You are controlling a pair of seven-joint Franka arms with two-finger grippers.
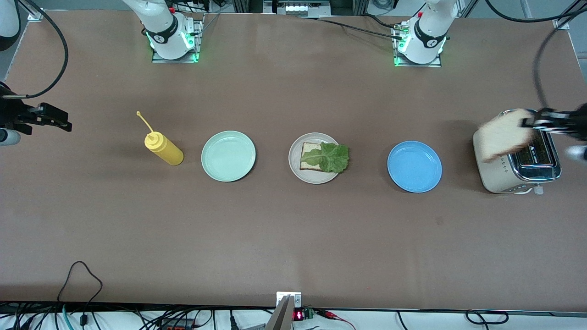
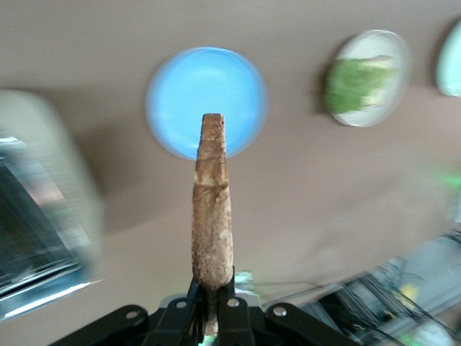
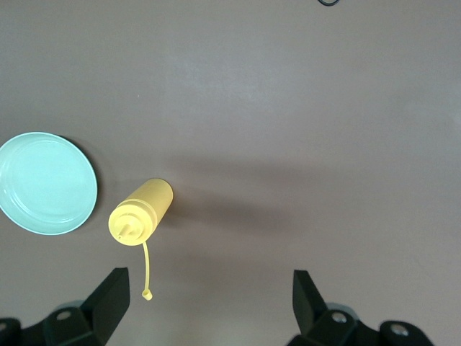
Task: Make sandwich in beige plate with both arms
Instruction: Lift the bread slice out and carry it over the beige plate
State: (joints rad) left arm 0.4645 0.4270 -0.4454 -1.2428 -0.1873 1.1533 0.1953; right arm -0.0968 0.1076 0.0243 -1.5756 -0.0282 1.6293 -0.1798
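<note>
The beige plate (image 1: 313, 157) sits mid-table with one bread slice (image 1: 309, 155) and a green lettuce leaf (image 1: 332, 157) on it; it also shows in the left wrist view (image 2: 367, 78). My left gripper (image 1: 531, 123) is shut on a second bread slice (image 1: 502, 134) and holds it up over the toaster (image 1: 518, 160). In the left wrist view the slice (image 2: 212, 209) stands on edge between the fingers (image 2: 234, 303). My right gripper (image 1: 59, 121) is open and empty, up over the table at the right arm's end; its fingers (image 3: 108, 299) are wide apart.
A blue plate (image 1: 414, 166) lies between the beige plate and the toaster. A mint-green plate (image 1: 228, 156) and a yellow squeeze bottle (image 1: 163, 148) lie toward the right arm's end. Cables run along the near edge.
</note>
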